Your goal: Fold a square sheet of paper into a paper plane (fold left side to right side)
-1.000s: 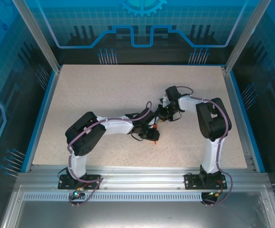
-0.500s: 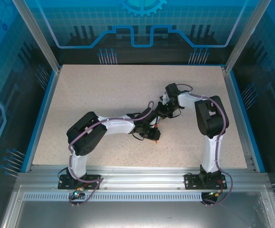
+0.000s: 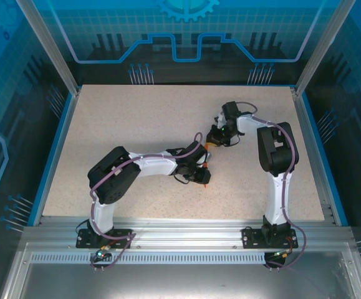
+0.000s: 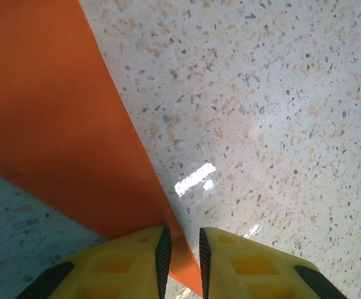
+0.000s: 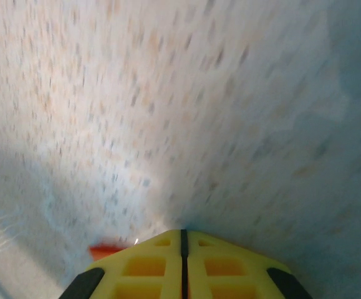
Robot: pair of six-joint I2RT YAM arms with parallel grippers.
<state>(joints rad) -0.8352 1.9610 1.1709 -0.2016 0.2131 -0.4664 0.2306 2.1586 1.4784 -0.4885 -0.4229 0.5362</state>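
Left gripper (image 4: 181, 240) is clamped on the paper (image 4: 43, 112). A narrow orange tip is pinched between the yellow fingers (image 4: 124, 265), jaws nearly together with just the sheet in the gap. In the left wrist view the paper widens from that tip up and to the left over the speckled tabletop (image 4: 280, 112), with a shadow on the surface below its left edge. From above I see the left gripper mid-tabletop, slightly near of centre, with an orange point poking out on its near side. Right gripper (image 3: 213, 142) sits just far-right of it, close, but I can't tell if they touch. Right wrist view is blurred: its jaws are pressed together with nothing between them, and a small orange sliver shows just left of them.
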